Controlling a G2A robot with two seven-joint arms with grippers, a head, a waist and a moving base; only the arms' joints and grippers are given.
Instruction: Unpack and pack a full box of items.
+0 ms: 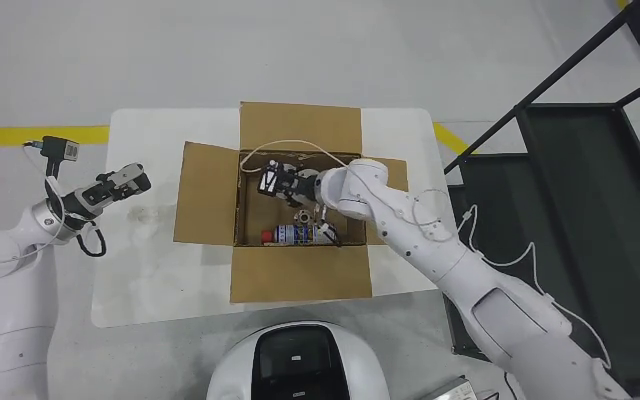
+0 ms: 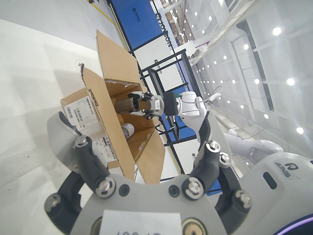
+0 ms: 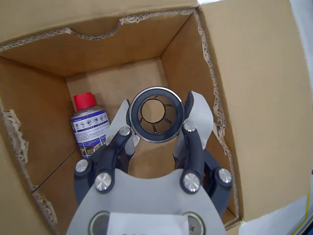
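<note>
Here, the right gripper [image 3: 158,101] clasps a perhaps-metal tube [image 3: 156,133].

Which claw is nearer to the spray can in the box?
Right. The right claw, shut on a metal ring, is inside the box, next to the spray can; the left claw is outside the box, over the table.

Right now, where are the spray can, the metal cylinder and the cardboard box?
spray can [image 3: 89,127], right wrist view, on its labelled body.
metal cylinder [image 3: 135,117], right wrist view, on its dark end rim.
cardboard box [image 3: 117,57], right wrist view, on its inner wall.
</note>
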